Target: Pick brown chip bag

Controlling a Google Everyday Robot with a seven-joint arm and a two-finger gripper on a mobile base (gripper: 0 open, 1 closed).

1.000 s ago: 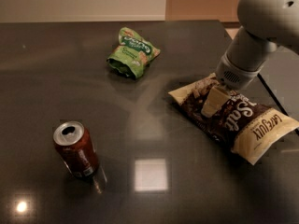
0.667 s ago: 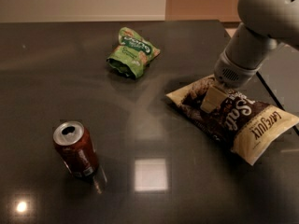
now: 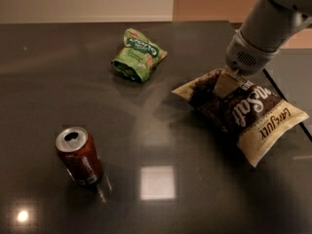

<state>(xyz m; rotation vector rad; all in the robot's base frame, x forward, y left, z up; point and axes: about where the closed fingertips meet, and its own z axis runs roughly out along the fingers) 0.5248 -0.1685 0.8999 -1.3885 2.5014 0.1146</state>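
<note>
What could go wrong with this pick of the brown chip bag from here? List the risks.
1. The tool meets the brown chip bag near its upper left end, off its middle, so the long cream end could sag, swing or pull free on lifting.
2. The bag looks glossy and crumpled, so the tool might catch only a loose fold and slip.
The green snack bag and the can stand well apart, so a knock seems unlikely.

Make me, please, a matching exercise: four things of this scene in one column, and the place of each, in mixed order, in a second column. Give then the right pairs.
1. brown chip bag
2. green snack bag
3. red can
4. gripper

A. stands upright, front left of the table
B. at the chip bag's upper left part
C. back, near the middle
D. lies on the right side

Pairs: 1-D, 2-C, 3-A, 4-B.
</note>
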